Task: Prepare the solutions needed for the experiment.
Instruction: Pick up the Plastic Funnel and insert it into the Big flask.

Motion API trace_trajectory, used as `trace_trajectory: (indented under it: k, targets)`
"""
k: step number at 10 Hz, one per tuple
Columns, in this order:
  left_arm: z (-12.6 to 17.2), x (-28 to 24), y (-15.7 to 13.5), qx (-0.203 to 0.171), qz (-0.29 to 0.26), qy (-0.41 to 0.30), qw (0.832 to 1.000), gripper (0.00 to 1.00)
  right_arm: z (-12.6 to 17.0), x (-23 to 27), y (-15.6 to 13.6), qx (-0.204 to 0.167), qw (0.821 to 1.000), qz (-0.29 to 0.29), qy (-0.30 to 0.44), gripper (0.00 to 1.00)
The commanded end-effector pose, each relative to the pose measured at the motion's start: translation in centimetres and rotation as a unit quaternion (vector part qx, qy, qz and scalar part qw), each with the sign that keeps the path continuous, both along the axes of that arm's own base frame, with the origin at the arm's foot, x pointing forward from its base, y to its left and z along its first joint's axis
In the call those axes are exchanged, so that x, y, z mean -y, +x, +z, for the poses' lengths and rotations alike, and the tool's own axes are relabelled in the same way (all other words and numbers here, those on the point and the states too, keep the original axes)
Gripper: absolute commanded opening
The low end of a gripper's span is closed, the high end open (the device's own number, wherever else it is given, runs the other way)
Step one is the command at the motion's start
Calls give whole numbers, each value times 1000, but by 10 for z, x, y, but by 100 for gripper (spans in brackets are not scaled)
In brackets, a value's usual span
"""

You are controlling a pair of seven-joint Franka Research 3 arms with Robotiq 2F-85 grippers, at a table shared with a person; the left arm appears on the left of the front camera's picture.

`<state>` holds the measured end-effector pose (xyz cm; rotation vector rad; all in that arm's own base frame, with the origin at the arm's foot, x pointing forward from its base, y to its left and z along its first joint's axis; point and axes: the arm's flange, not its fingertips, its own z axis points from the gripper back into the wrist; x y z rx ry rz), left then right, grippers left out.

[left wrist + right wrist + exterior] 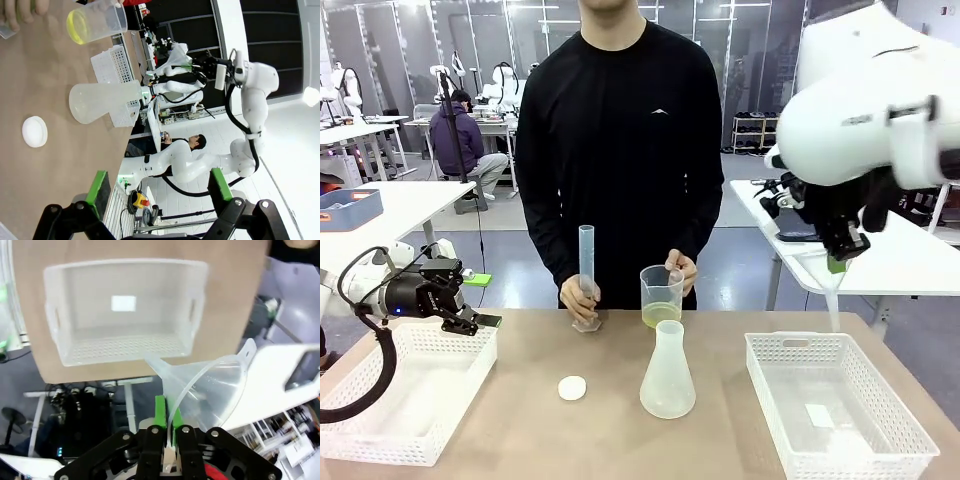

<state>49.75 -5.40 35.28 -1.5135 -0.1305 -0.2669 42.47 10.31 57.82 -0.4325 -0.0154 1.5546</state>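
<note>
Right wrist view, lower centre: right gripper point(167, 414) pinches smooth, translucent conical funnel point(215, 385); left wrist view: left gripper point(160, 187) spread.

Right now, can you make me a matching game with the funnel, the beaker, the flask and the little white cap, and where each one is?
Things:
1. funnel
2. beaker
3. flask
4. white cap

Where or how:
A. lying flat on the table
B. has yellow-green liquid inside, held by the person's hand
C. pinched in the shut jaws of the right gripper
D. standing upright in the middle of the table

Pairs: 1-C, 2-B, 3-D, 4-A.
</note>
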Motion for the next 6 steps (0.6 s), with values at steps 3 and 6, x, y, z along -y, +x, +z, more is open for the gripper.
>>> trace_trajectory:
  k: [3, 6]
  targets:
    - [2, 1, 0, 1, -1, 1, 1000, 100, 0, 0, -50, 113, 993, -18, -10, 0]
    - [2, 1, 0, 1, -1, 1, 1000, 100, 14, -1, -48, 95, 995, -6, -9, 0]
